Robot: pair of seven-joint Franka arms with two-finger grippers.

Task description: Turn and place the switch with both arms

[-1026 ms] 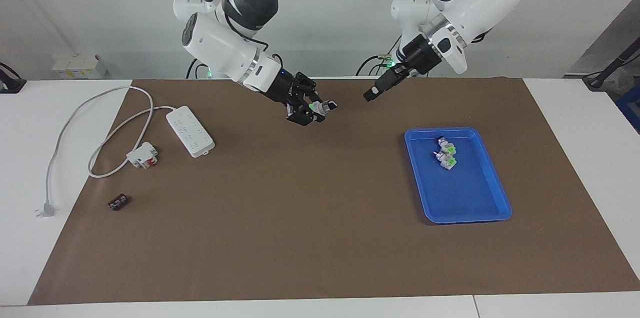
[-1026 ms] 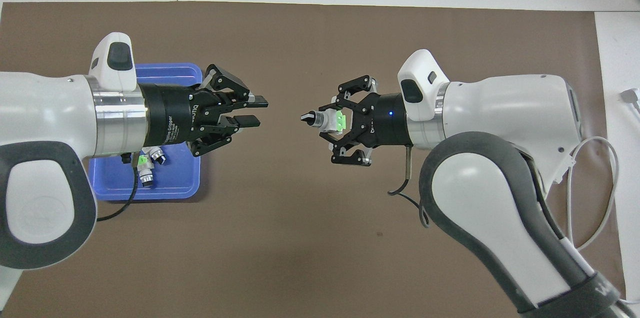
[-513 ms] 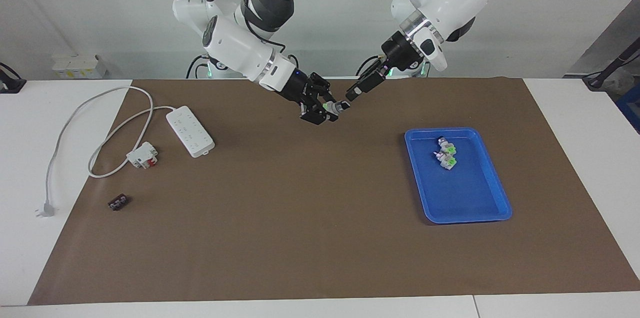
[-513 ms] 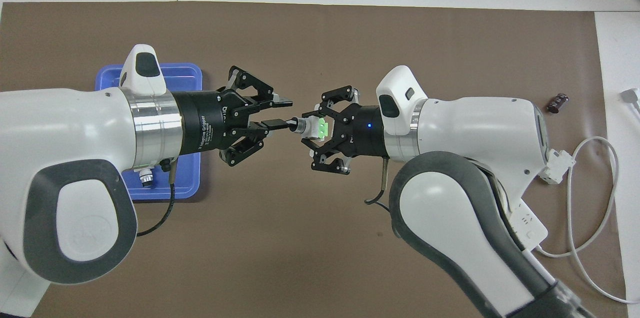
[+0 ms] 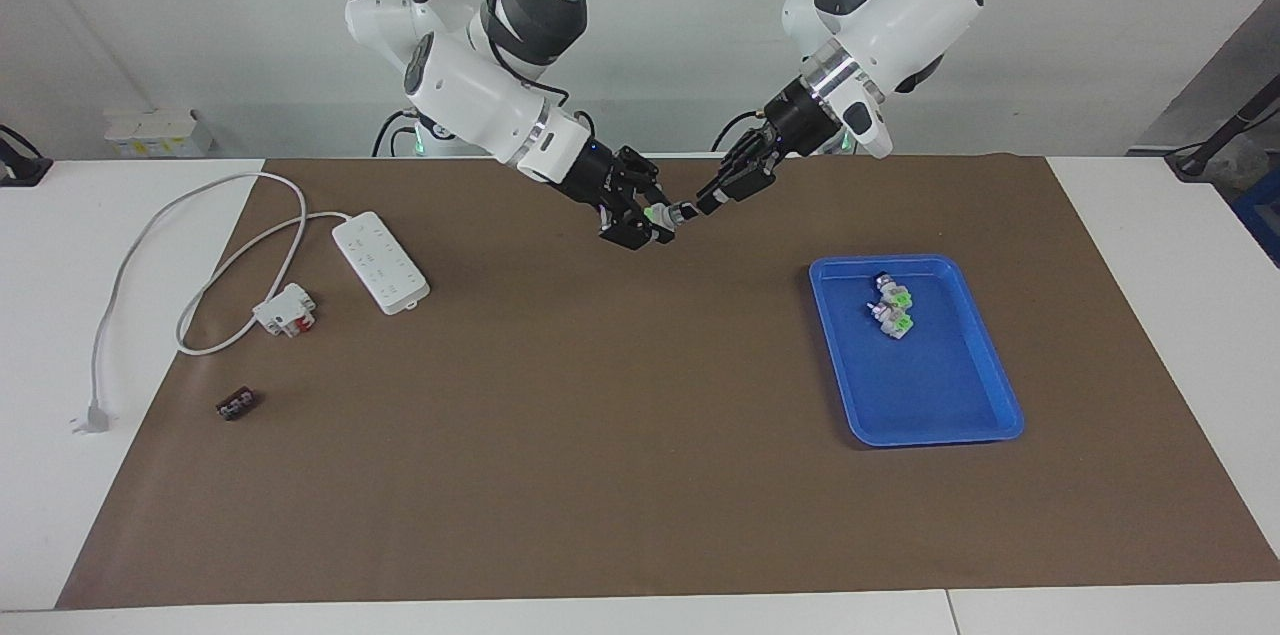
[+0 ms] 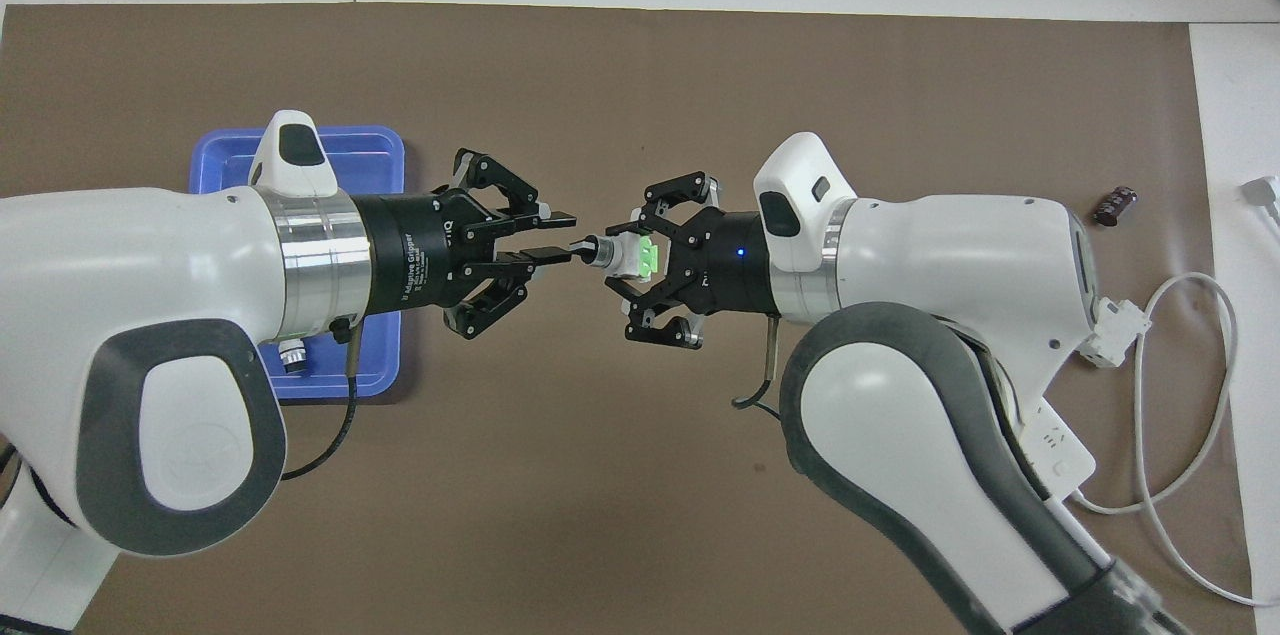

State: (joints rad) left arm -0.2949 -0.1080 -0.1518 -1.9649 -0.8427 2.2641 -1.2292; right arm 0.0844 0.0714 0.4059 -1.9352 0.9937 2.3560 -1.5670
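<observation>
My right gripper (image 5: 655, 220) is shut on the switch (image 5: 665, 213) and holds it in the air over the mat's middle, near the robots' edge. Its green label (image 6: 646, 256) faces up, and its silver collar and black knob (image 6: 582, 249) point toward my left gripper (image 6: 568, 237). My left gripper (image 5: 703, 203) is partly shut. Its fingertips (image 6: 548, 259) are level with the knob and at it; I cannot tell whether they touch it.
A blue tray (image 5: 940, 420) toward the left arm's end holds two more switches (image 5: 890, 307); my left arm hides most of it from above (image 6: 225, 155). Toward the right arm's end lie a power strip (image 5: 380, 262), a white-and-red block (image 5: 285, 308) and a black ribbed piece (image 5: 235, 404).
Both grippers came together over the mat's middle. My left gripper moved from well apart up to the switch's knob. My right gripper kept hold of the switch.
</observation>
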